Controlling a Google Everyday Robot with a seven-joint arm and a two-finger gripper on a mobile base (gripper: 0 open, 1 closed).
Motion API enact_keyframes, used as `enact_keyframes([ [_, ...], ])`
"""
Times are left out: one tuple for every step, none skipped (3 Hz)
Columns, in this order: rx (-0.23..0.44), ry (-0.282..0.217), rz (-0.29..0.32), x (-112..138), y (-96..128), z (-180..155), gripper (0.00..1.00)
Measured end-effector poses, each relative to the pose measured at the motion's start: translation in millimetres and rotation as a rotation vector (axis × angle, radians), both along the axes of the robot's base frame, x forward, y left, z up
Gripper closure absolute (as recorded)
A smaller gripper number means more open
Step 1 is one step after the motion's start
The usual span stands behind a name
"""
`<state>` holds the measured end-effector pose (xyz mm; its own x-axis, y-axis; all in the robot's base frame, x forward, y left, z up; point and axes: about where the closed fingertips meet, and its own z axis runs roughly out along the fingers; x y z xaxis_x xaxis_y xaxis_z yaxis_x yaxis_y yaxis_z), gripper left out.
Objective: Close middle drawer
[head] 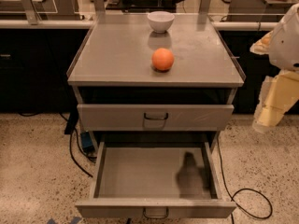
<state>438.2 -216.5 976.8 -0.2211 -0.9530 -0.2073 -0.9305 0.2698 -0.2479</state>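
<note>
The middle drawer (149, 174) is pulled far out of the grey cabinet toward me. Its plain grey tray is empty, with a dark shadow on the right side. Its low front panel (117, 209) runs along the bottom edge of the view, with a small loop handle (155, 213) at its centre. The taller-fronted drawer (196, 117) above it sits pushed in. My gripper (267, 118) hangs at the right edge of the view below the white arm, to the right of the cabinet and above the floor, apart from the drawer.
An orange (162, 59) and a white bowl (160, 21) stand on the cabinet top (117, 55). Black cables (247, 204) lie on the speckled floor right and left of the cabinet. Dark counters run behind it.
</note>
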Motion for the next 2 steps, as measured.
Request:
enact_keyframes([
  [0.0, 0.0, 0.0, 0.0, 0.0, 0.0, 0.0],
  [0.028, 0.01, -0.02, -3.6, 10.6, -24.4, 0.0],
])
